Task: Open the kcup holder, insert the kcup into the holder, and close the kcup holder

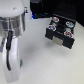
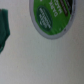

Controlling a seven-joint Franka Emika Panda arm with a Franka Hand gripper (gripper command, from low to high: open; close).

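The kcup holder (image 1: 59,39) is a black box at the exterior view's right. Its tray (image 1: 50,33) shows round slots holding several pods with dark or reddish tops. The kcup (image 2: 51,15), a whitish pod with a bright green top, lies on the white table close under the wrist camera. In the exterior view a small green spot, likely the same kcup (image 1: 21,63), shows beside the lower end of my arm, well to the left of the holder. My gripper (image 1: 13,70) hangs low over the table there. Its fingers are blurred and I cannot tell how they stand.
My white arm (image 1: 14,30) fills the exterior view's left. A dark green shape (image 2: 5,27) sits at the wrist view's edge, too blurred to name. A black mass (image 1: 47,7) stands behind the holder. White table (image 1: 45,65) lies between arm and holder.
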